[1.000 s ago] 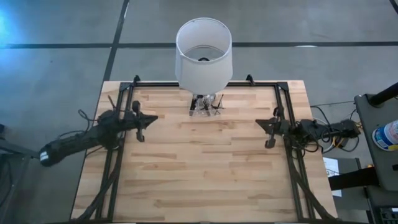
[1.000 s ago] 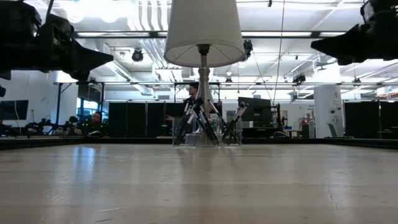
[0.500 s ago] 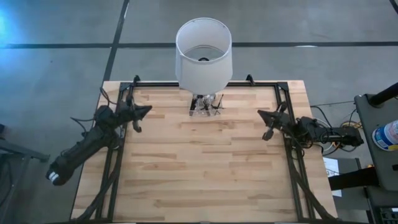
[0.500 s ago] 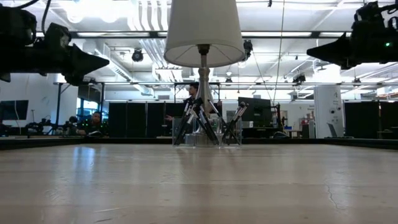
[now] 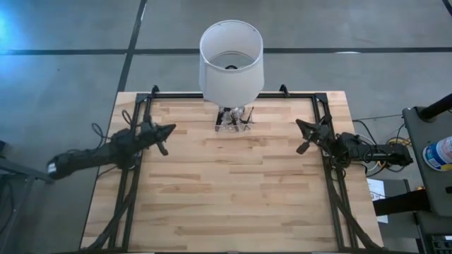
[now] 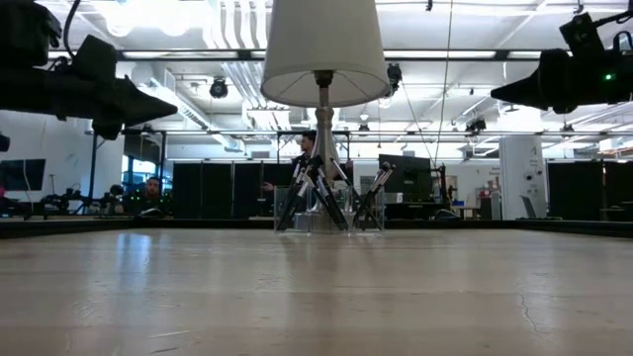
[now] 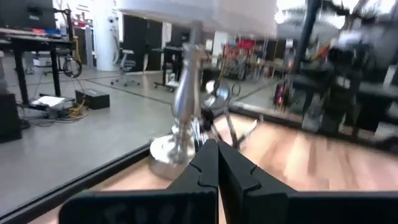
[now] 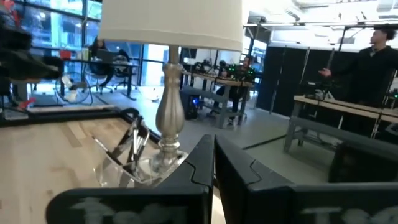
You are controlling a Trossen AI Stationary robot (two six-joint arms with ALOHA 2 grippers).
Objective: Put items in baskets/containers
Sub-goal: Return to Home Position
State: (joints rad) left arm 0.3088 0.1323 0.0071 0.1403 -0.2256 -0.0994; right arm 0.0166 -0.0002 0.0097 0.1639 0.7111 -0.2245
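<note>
Several thin dark brushes (image 6: 309,194) stand slanted in a clear holder (image 6: 328,223), their lower ends inside it, at the foot of a lamp near the table's far edge. From above, the holder (image 5: 234,121) sits just under the white shade. My left gripper (image 5: 168,132) hovers shut above the table's left side, pointing toward the holder. My right gripper (image 5: 301,132) hovers shut above the right side, also pointing at it. The left wrist view shows the brushes (image 7: 219,118) past the shut left gripper (image 7: 217,163). The right wrist view shows the holder (image 8: 127,163) beyond the shut right gripper (image 8: 213,155).
A lamp with a silvery stem (image 6: 323,129) and a large white shade (image 5: 232,56) stands at the far edge, over the holder. A black frame (image 5: 323,113) runs along the table's left, right and far sides. Bare wood (image 5: 233,190) fills the middle and near part. People stand in the room behind.
My left arm swung about; its gripper went toward the far edge, then came back a little toward the near edge. My right gripper drifted toward the far edge. Both stayed shut and above the table. The holder and brushes have not moved.
</note>
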